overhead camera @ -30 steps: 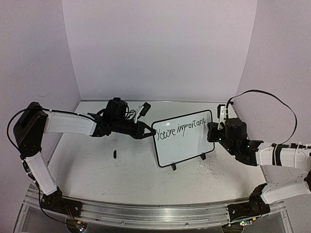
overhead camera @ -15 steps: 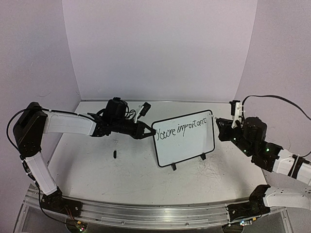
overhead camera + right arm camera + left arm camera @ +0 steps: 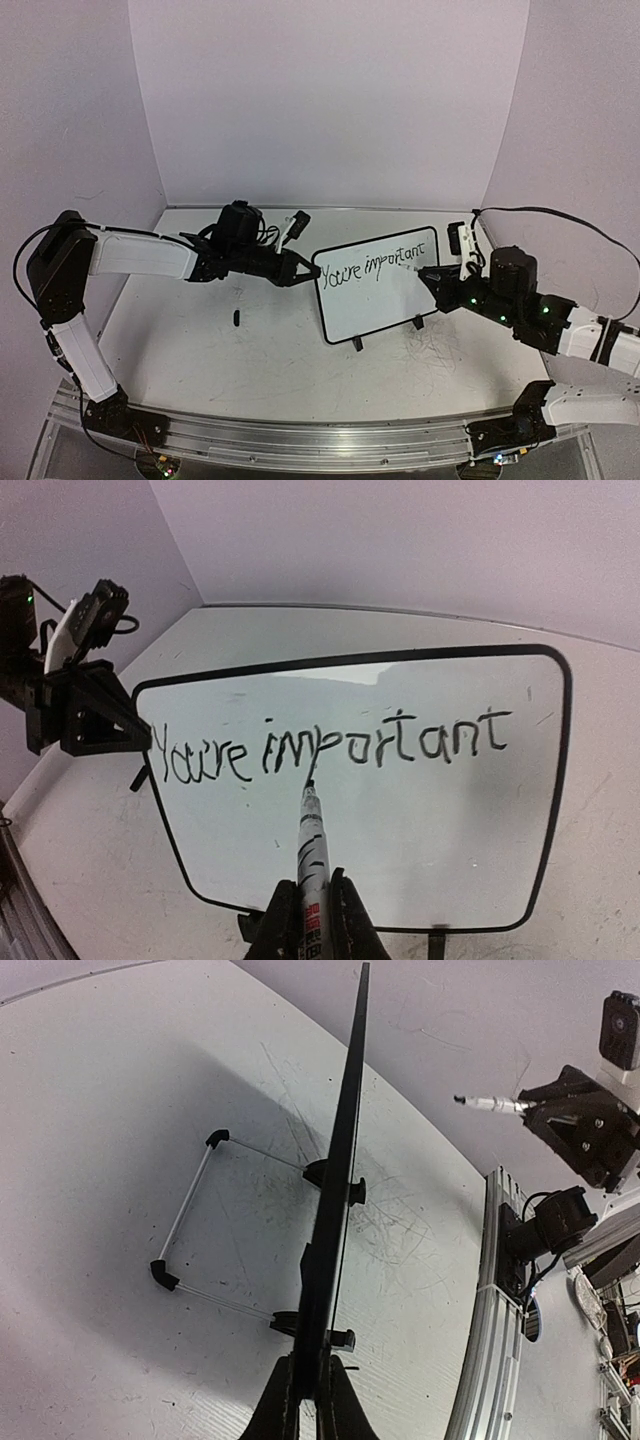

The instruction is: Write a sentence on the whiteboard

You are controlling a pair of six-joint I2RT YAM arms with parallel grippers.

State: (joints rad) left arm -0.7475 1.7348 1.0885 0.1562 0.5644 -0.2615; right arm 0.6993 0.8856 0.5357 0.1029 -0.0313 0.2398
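The whiteboard [image 3: 385,300] stands upright mid-table, with "You're important" written in black across its top. My left gripper [image 3: 305,270] is shut on the board's left edge. The left wrist view shows the whiteboard [image 3: 340,1190] edge-on, pinched between the fingers of the left gripper [image 3: 308,1400]. My right gripper [image 3: 312,920] is shut on a white marker [image 3: 312,845], which points at the whiteboard [image 3: 400,840] just under the "p". In the left wrist view the marker [image 3: 490,1105] tip hangs a little off the board face. From above, the right gripper [image 3: 432,277] is in front of the board's right half.
A small black cap [image 3: 236,318] lies on the table left of the board. A wire stand [image 3: 190,1220] props up the board from behind. An aluminium rail [image 3: 300,435] runs along the near edge. Walls close in at the back and sides.
The right arm swung out from the board's right edge, then came back in front of the board, with the marker now pointing below the writing. The left arm and board held still.
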